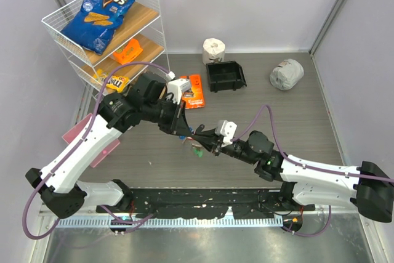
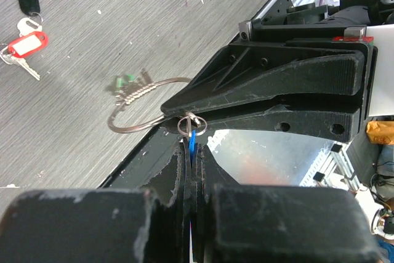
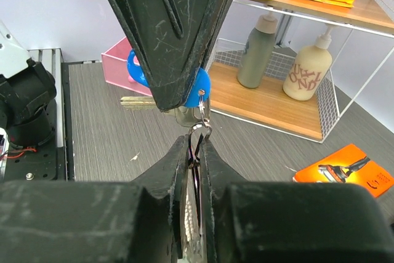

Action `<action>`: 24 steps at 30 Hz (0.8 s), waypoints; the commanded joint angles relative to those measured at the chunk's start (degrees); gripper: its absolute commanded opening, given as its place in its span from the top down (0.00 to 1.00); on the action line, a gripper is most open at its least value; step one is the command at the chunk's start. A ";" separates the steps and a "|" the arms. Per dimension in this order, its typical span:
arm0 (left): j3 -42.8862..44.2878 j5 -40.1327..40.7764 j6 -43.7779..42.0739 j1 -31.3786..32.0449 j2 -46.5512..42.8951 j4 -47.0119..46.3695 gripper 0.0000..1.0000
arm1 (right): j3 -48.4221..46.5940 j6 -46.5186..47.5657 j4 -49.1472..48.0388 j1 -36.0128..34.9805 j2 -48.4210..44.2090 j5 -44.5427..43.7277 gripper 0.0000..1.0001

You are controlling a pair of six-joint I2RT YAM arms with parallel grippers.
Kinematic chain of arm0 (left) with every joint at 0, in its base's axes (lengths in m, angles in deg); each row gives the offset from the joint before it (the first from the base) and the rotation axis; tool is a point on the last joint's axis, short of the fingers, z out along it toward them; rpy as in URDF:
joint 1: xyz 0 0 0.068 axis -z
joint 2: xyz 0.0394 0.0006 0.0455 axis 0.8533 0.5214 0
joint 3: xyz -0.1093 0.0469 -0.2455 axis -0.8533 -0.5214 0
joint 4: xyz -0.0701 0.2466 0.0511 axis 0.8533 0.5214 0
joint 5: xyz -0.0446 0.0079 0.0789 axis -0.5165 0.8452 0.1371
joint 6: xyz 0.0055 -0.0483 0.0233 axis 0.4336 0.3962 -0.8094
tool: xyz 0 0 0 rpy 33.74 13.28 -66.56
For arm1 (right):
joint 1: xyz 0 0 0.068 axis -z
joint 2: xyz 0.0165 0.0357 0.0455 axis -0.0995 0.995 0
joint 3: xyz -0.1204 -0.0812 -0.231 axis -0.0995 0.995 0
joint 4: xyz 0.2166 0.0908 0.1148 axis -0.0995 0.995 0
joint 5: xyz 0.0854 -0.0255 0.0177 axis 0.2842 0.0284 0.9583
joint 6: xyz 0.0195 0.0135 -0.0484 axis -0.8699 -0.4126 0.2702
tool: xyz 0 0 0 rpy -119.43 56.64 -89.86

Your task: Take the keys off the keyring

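My left pincer [image 2: 192,152] clamps the blue key [image 3: 202,85] tip-to-tip with my right pincer [image 3: 196,147], which pinches the ring [image 2: 112,120] beside it.

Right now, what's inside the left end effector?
The left end effector is shut on a blue-tagged key; its small ring pokes out. The right end effector pinches the keyring. The tag's gripped part is covered.

both arms stretched out from the near edge, left gripper [image 1: 188,131] and right gripper [image 1: 209,141] meeting tip to tip over the middle; i see each pair of fingers pinched tight together.
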 commanded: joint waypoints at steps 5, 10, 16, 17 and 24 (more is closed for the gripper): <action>-1.40 -3.15 -0.59 -4.99 -2.32 -3.53 1.00 | 0.30 -1.26 0.18 -0.80 -4.91 3.28 0.95; -3.86 -5.78 -0.50 -6.49 -1.70 -5.12 1.00 | 0.13 -0.91 2.11 -1.50 -7.54 4.34 0.95; -5.62 -9.30 0.02 -6.66 -1.00 -6.70 1.00 | 0.74 -1.17 1.94 -1.59 -9.31 4.78 0.95; -5.97 -9.57 0.11 -6.66 -0.91 -6.96 1.00 | 0.48 -1.35 2.03 -1.59 -9.22 5.13 0.95; -6.24 -10.53 0.29 -6.66 -1.26 -7.67 1.00 | -2.42 -2.23 4.66 -1.86 -7.20 7.42 0.95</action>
